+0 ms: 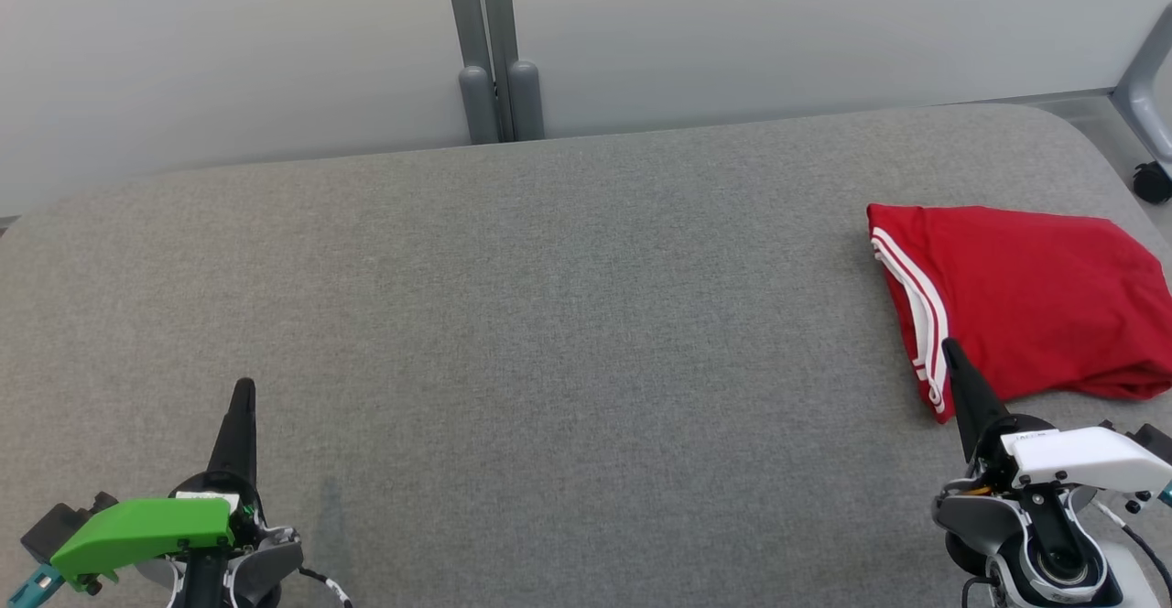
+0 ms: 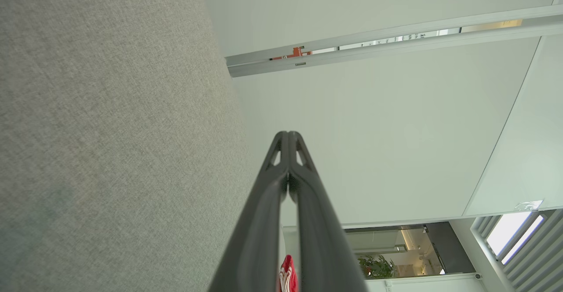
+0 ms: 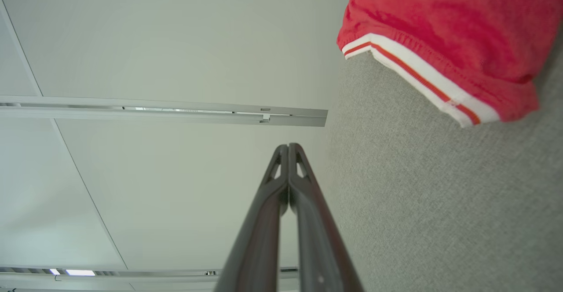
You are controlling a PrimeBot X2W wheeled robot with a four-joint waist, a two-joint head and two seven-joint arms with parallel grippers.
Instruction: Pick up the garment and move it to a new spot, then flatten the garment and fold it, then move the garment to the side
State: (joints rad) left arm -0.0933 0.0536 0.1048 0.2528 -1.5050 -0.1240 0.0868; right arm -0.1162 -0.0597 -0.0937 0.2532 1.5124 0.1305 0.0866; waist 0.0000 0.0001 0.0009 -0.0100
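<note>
head view, garment [image 1: 1025, 301]: red, folded into a compact bundle, white-striped trim along its left edge; lies on the grey fabric table [image 1: 549, 315], far right, near the rim.
head view, left gripper [image 1: 244, 390]: lower left, fingers pressed together, empty, well apart from the garment.
head view, right gripper [image 1: 952, 350]: lower right, fingers pressed together, empty, tip just beside the garment's near trim corner.
left wrist view, left gripper [image 2: 288, 134]: dark fingers meet tip to tip; table at left; a red sliver of the garment [image 2: 288, 276] low between them.
right wrist view, right gripper [image 3: 288, 147]: fingers pressed together, holding nothing; garment [image 3: 448, 15] at upper right on the table, white red-striped hem nearest, apart from the tip.
</note>
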